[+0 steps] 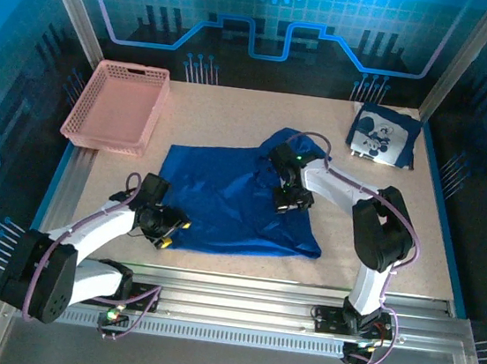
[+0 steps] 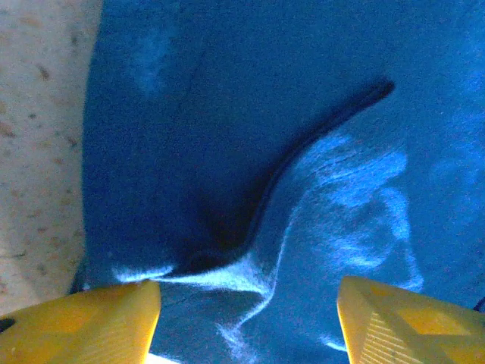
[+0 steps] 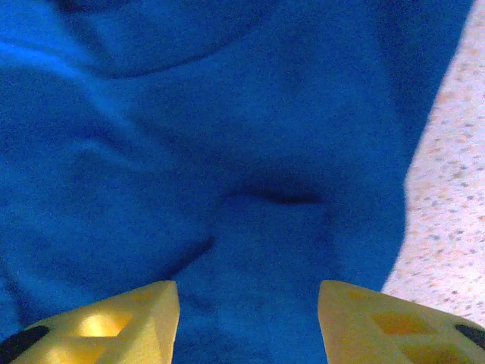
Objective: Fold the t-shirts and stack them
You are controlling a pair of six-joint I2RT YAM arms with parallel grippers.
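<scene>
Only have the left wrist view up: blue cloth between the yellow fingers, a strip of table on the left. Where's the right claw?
Observer: The right claw is down over the right half of the same spread t-shirt, fingers apart.
Operator: Second shirt anywhere?
Observer: Yes. A folded t-shirt with a white-and-black cartoon print facing up lies at the far right corner of the table.
Operator: And the basket?
Observer: The pink basket sits at the far left corner, apart from both shirts.
</scene>
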